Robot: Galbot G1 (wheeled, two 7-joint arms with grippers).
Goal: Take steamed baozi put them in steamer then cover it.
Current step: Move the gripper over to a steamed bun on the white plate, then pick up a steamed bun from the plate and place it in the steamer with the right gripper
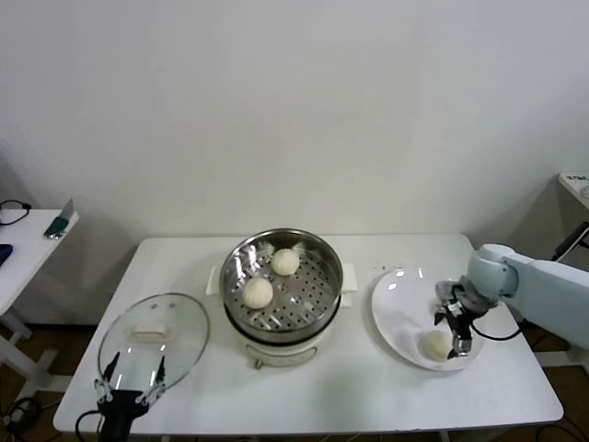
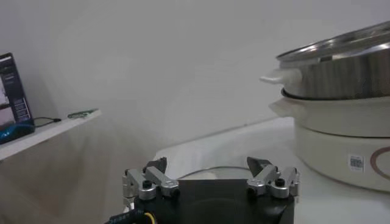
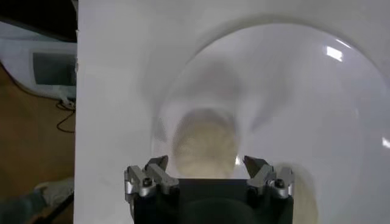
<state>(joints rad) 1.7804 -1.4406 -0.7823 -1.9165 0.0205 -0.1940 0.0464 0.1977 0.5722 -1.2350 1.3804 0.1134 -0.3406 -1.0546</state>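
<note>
Head view of a white table [image 1: 368, 405] with three receptacles in a row. Centre: the steamer [image 1: 282, 281], a shiny steel pot on a white electric base, uncovered; two steamed baozi lie on its perforated floor, one toward the rear [image 1: 285, 261] and one nearer the front-left [image 1: 258, 293], close together but apart. To the robot's right: a flat white plate [image 1: 400, 308] carrying two baozi [image 1: 434, 345], one near its front edge (the other is partly hidden by the gripper). To the robot's left: the cover [image 1: 154, 339], a clear glass lid with metal rim, lying flat on the table just beside the steamer; its cream oblong handle [image 1: 150, 331] faces up, long axis running roughly left to right.

The right gripper [image 1: 456, 333] hangs over the plate, fingers pointing down and spread wide, nothing held. In the right wrist view one of the plate's baozi [image 3: 205, 146] sits just beyond the gap between the two fingertips [image 3: 155, 165], not clamped.

The left gripper [image 1: 133, 379] waits at the table's front-left edge, over the near rim of the cover, jaws wide and empty; its wrist view shows the steamer [image 2: 341, 103] well off to one side.
</note>
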